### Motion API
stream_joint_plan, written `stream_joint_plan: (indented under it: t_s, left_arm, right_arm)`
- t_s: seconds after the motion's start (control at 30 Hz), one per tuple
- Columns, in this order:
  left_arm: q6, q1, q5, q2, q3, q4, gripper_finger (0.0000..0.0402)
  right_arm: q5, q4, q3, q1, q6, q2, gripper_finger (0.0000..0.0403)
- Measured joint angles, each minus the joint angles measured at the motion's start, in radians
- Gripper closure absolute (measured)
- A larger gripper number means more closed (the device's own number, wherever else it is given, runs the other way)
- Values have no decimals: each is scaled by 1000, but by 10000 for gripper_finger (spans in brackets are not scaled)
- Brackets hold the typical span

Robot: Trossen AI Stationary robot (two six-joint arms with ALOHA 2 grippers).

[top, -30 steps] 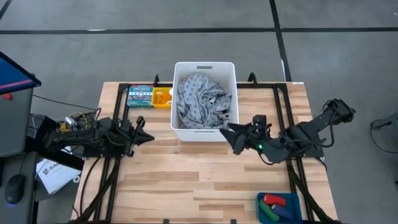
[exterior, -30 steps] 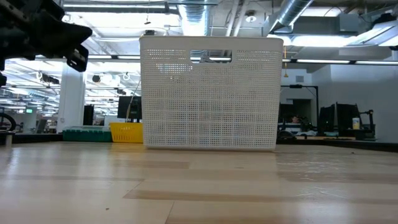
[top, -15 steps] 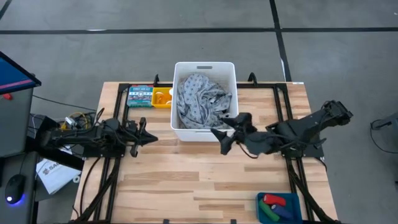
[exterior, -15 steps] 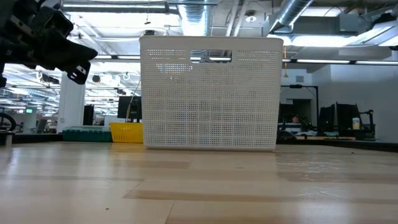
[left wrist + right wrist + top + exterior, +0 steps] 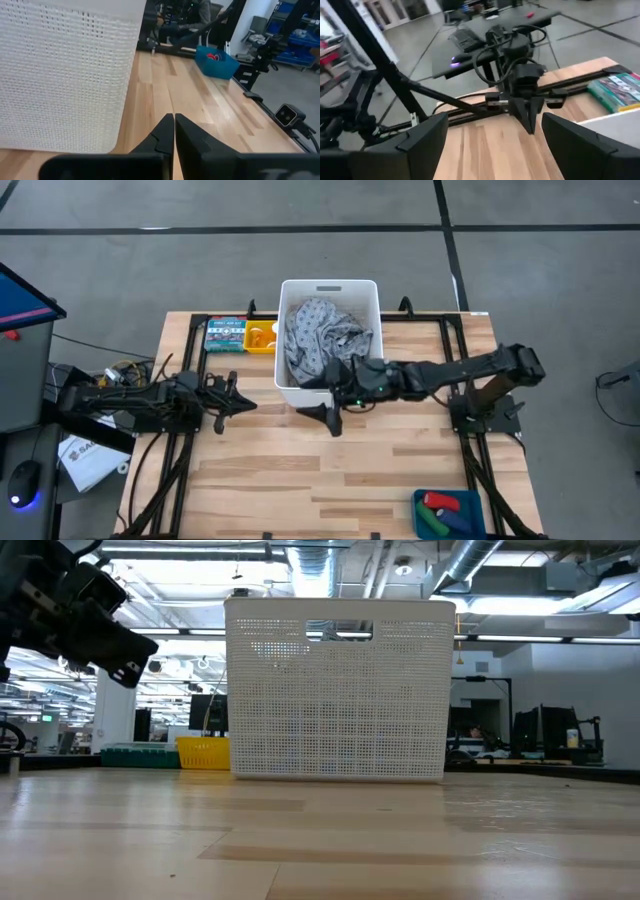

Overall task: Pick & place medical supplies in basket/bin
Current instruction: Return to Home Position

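Observation:
A white perforated basket (image 5: 282, 370) stands at the table's far middle with the grey patterned cloth (image 5: 325, 338) bunched inside it. A red bottle (image 5: 438, 502), a green piece (image 5: 430, 522) and a dark blue cylinder (image 5: 458, 518) lie in a blue bin (image 5: 478, 502) at the near right corner. My right gripper (image 5: 322, 420) is open and empty, reaching across in front of the basket's near wall. My left gripper (image 5: 243, 403) is shut and empty, left of the basket, pointing at it (image 5: 174, 120). Pill bottles show in the small yellow tray.
A flat teal printed box (image 5: 225, 335) and a small yellow tray (image 5: 262, 338) sit left of the basket at the far edge. The left arm hangs in the low view's upper left (image 5: 95, 615). Bare wood lies between the basket and the near edge.
My right arm has swung toward the table's left, carrying its open gripper from beyond the basket's near right corner to in front of the middle of its near wall. My left gripper has crept a little to the right, toward the basket, staying shut.

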Motion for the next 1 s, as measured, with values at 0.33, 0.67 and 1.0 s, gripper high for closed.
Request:
stream_joint_plan:
  t_s: [0.33,0.67,1.0]
  left_arm:
    - [0,0,0,40,0,6,396]
    - [0,0,0,67,0,8,392]
    - [0,0,0,69,0,13,395]
  right_arm:
    - [-208,290,-226,-75,-98,-123,85]
    - [-337,415,-677,-100,-117,-492,85]
    - [-340,410,-1021,-103,-177,-856,85]
